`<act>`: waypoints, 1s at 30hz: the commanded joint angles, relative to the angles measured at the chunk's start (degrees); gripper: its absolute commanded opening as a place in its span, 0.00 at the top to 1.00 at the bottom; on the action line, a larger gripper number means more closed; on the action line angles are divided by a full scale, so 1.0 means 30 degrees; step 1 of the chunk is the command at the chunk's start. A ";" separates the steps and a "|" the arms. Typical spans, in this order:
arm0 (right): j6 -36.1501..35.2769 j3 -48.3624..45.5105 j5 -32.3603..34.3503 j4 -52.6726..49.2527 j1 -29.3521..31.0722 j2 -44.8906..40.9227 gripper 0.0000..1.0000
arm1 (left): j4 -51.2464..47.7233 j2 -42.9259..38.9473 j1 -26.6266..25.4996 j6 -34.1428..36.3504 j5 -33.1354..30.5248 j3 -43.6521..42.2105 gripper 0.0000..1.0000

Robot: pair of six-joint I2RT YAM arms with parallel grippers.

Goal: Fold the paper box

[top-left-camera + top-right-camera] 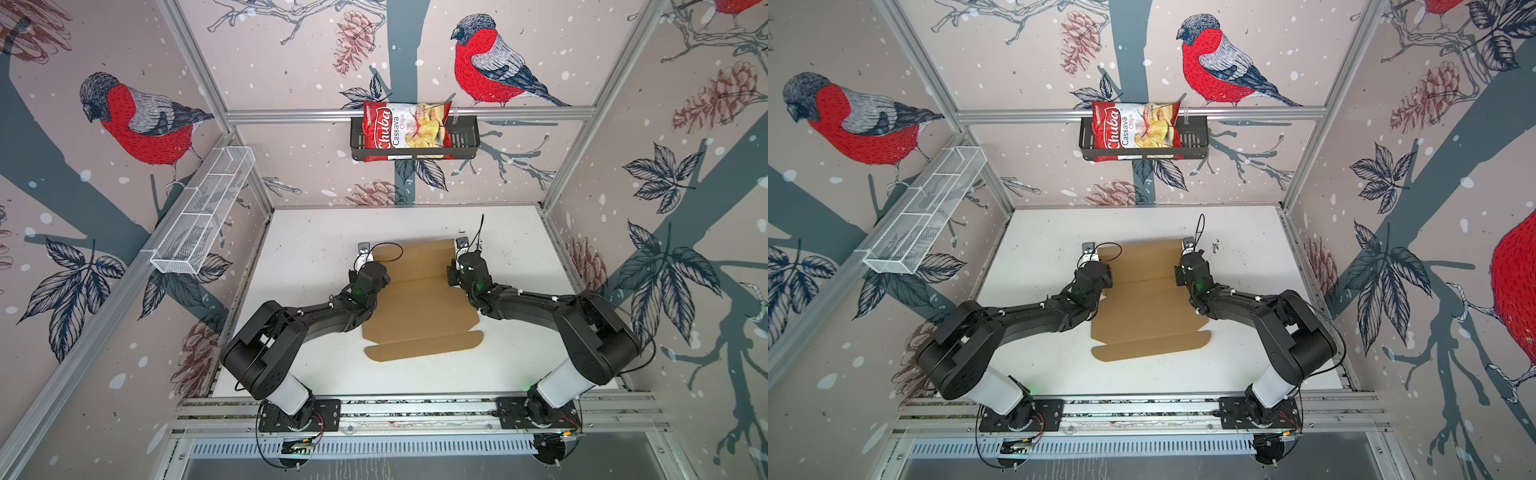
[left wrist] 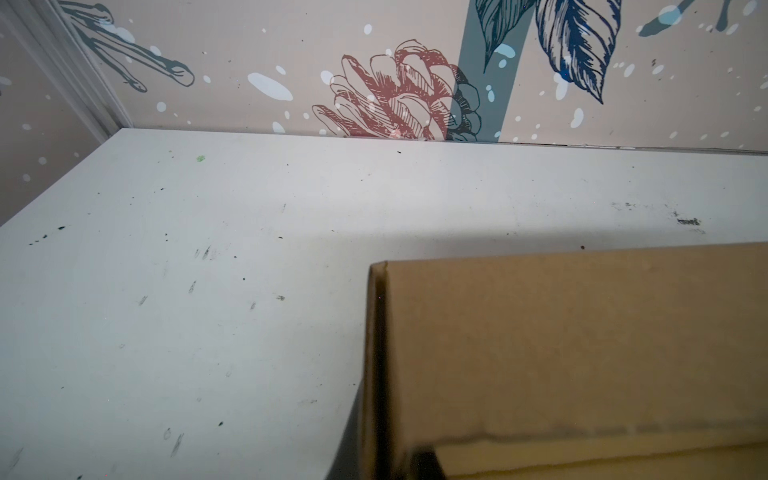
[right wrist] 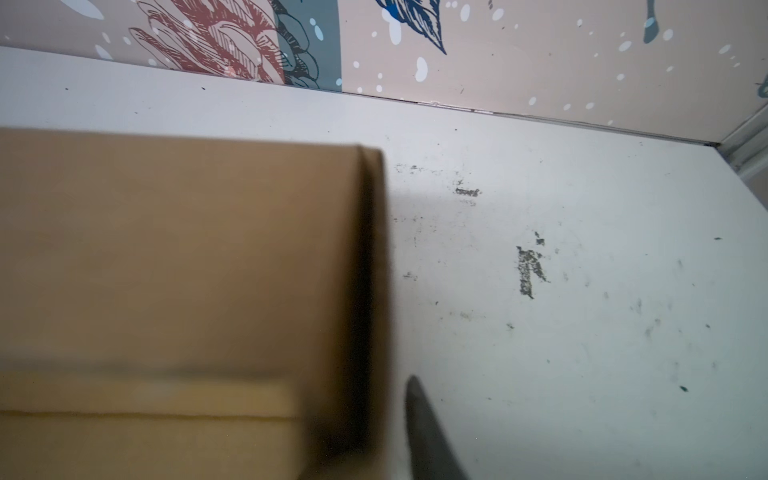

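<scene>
My cell: a white tabletop (image 1: pixel 316 232) boxed in by papered walls (image 1: pixel 291 62).

Around me the pale pink paper carries red-breasted bullfinches (image 1: pixel 486 62), pine cones, dark leaves and grey-blue branches. Aluminium bars (image 1: pixel 291 114) frame every panel. A white mesh basket (image 1: pixel 203 216) hangs on the left wall. A black basket (image 1: pixel 465 137) on the back bar holds a red chips bag (image 1: pixel 399 129). Dark scuffs (image 3: pixel 530 270) speckle the tabletop. A slotted metal rail (image 1: pixel 415 409) runs along its near edge.
</scene>
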 commanded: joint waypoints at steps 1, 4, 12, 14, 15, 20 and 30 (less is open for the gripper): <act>0.0188 0.0337 0.0060 -0.0996 -0.0083 -0.0915 0.42 | -0.2422 -0.0048 0.0114 -0.0778 0.0354 -0.0064 1.00; 0.1376 0.0339 -0.1736 -0.2905 -0.0523 -0.2602 0.36 | -0.3352 -0.0036 0.0340 -0.1630 0.0270 0.0224 1.00; 0.9575 0.0489 -0.4943 -0.7149 -0.0318 -0.6591 0.29 | -0.6204 0.0810 0.0088 -0.4680 0.0321 0.1726 1.00; 1.2724 0.1709 -0.6082 -0.7760 -0.0050 -0.6313 0.33 | -0.6750 0.1094 -0.0222 -0.5271 0.0121 0.2136 1.00; 1.4237 0.1967 -0.6496 -0.7223 0.0255 -0.6187 0.33 | -0.7084 0.1248 -0.0414 -0.5682 0.0065 0.2330 1.00; 1.9314 0.3125 -0.6557 -0.4348 0.1249 -0.4716 0.33 | -0.8299 0.1630 -0.1212 -0.7692 -0.0116 0.2788 1.00; 2.0970 0.7496 -0.7097 -0.5014 0.1442 -0.0425 0.33 | -0.8524 0.1606 -0.1884 -0.9285 0.0222 0.2580 1.00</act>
